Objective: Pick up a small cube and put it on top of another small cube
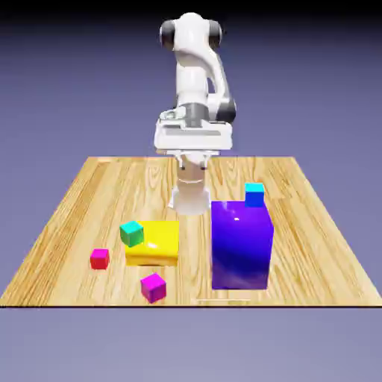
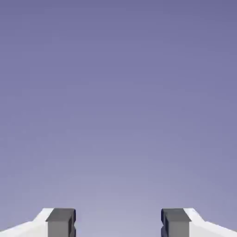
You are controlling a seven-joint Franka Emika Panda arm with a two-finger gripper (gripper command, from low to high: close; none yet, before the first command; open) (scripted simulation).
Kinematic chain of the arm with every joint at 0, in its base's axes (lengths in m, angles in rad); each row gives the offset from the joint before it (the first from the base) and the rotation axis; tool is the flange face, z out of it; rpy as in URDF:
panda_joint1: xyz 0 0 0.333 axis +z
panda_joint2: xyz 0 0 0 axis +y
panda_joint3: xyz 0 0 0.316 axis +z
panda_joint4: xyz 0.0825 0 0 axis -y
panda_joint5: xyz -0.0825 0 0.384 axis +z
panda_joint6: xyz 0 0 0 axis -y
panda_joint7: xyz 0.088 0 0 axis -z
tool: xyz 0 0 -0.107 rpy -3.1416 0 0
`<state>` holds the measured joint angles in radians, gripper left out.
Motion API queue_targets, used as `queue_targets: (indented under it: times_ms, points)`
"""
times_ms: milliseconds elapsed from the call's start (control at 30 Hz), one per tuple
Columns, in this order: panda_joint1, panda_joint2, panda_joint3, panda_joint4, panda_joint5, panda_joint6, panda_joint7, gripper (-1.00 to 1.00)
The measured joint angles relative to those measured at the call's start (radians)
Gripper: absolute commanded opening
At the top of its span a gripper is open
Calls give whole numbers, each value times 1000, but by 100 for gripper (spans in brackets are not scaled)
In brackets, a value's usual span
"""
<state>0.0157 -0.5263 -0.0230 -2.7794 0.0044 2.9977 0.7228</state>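
Purple block (image 1: 240, 246) hides the cyan-and-blue cube's (image 1: 254, 195) base; jaws perhaps cropped.

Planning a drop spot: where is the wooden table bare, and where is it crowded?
Bare: the table strip on the exterior view's right of the purple block, and the far left corner behind the red cube. Crowded: front middle, where green cube, yellow block and magenta cube cluster.

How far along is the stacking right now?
Nothing is done: the red cube sits on the table, apart from the green cube, which rests on the yellow block. Nothing is in hand: the jaws stand open and empty. Grasp, lift and placement all remain.
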Motion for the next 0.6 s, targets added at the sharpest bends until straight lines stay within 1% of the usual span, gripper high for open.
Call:
queue_targets:
  times_ms: [600]
  points:
    - [54,652,-343,457,66,-587,-272,0]
